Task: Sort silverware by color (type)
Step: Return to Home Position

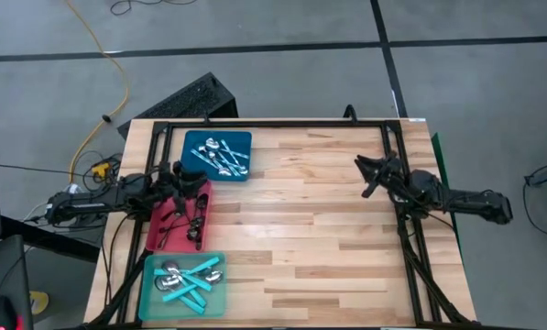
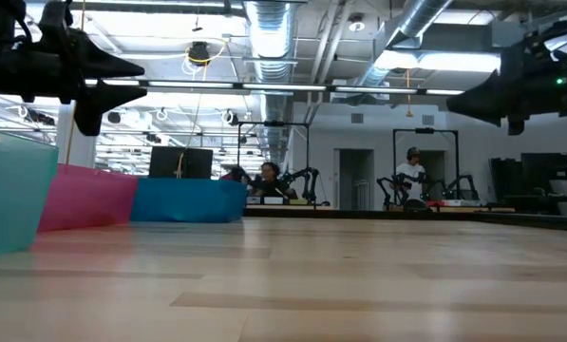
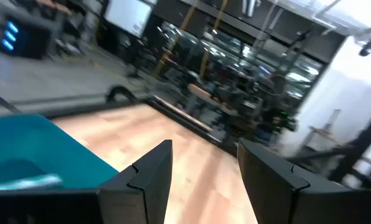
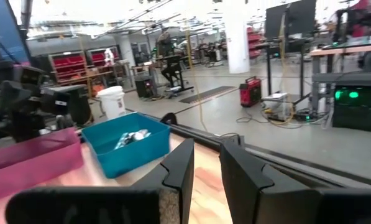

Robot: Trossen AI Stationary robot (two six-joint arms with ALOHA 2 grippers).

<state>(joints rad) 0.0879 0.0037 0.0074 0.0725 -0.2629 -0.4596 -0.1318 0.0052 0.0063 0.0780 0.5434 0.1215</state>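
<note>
Your spoons [image 1: 220, 156] (light, stiff, slick, so pinch mid-handle) lie in trays [image 1: 149, 302] along the bench's [image 1: 328, 238] left edge; left gripper [image 1: 192, 183] by the red tray [image 1: 156, 240] and right gripper [image 1: 365, 176] opposite both gape empty.

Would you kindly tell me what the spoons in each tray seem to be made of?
The silver spoons in the blue tray look like polished metal, given their bright glints. The black spoons in the red tray are dark throughout: coated metal or plastic, I cannot tell. The turquoise-handled spoons in the teal tray have shiny metal bowls and likely plastic handles.
</note>
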